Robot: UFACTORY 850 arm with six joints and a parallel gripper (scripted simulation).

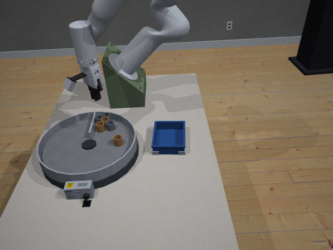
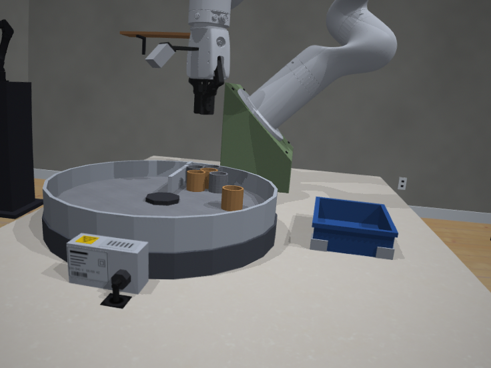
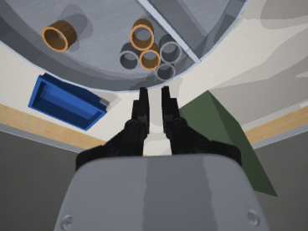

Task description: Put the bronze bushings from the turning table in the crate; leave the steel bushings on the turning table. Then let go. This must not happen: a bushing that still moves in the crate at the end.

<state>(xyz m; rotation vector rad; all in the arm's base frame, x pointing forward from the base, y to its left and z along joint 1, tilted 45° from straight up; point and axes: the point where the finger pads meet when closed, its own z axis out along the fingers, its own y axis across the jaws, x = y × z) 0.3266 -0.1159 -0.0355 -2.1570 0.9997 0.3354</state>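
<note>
My gripper is open by a narrow gap, with nothing between the fingers, high behind the turning table. One bronze bushing stands apart at the turning table's right side. Two bronze bushings, a nearer one and one behind it, stand clustered with three steel bushings: one at the cluster's right, two behind, partly hidden in the exterior view. The blue crate is empty.
A thin divider wall runs beside the cluster, and a black hub sits mid-disc. A raised rim surrounds the disc. A grey control box stands in front; the green arm base stands behind.
</note>
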